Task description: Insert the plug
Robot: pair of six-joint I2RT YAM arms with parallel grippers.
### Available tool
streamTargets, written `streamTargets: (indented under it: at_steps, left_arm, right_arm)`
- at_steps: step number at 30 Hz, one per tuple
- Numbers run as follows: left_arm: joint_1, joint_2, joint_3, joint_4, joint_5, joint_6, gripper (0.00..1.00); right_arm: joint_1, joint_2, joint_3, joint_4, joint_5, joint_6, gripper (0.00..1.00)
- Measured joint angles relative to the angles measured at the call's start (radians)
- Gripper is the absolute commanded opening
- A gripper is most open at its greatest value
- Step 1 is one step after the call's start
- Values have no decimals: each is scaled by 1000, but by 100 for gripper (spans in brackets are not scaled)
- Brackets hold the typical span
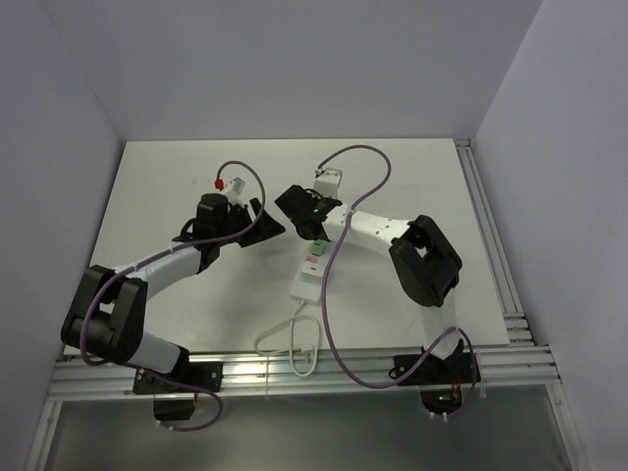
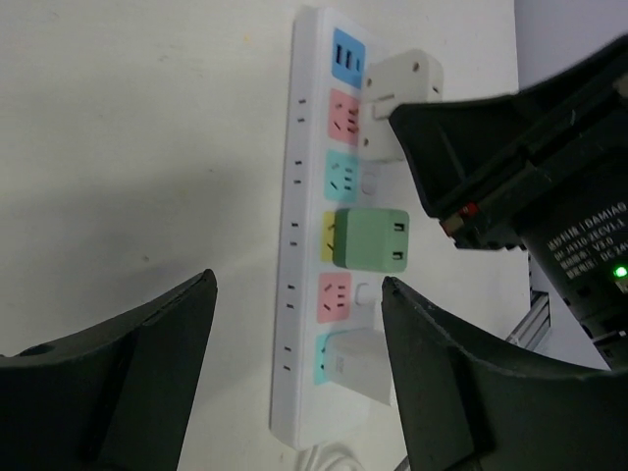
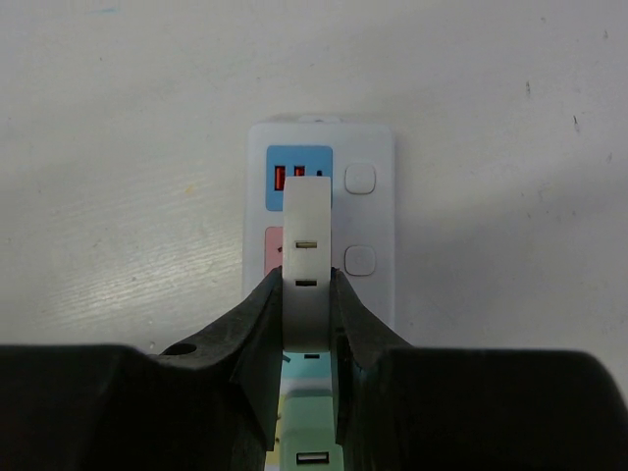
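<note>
A white power strip [image 1: 306, 278] lies mid-table with coloured sockets and a blue USB end. My right gripper [image 3: 306, 285] is shut on a white plug [image 3: 307, 235] and holds it over the pink socket beside the USB end. I cannot tell whether its pins are in. The left wrist view shows this plug [image 2: 402, 93] against the strip [image 2: 312, 196] under the right gripper's black fingers [image 2: 471, 157]. A green plug [image 2: 371, 238] sits in the yellow socket and another white plug [image 2: 355, 365] in the last teal one. My left gripper [image 2: 299, 285] is open and empty, hovering beside the strip.
The strip's white cord [image 1: 292, 343] coils toward the table's near edge. Purple arm cables [image 1: 330, 324] loop over the strip and the near edge. Only the right gripper is above the strip's far end [image 1: 294, 218].
</note>
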Motion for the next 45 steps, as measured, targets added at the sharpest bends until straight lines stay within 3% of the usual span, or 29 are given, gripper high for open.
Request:
streamTargets:
  at_steps: [33,45]
  left_arm:
    - [-248,-73,-98,-76,-38,-52,77]
    - [-282,13,-46,-77,-86,-61,72]
  right_arm:
    - [-6,-1,-3,23,-19,-34,0]
    - [-15,-1,-3,41,-35,-40,0]
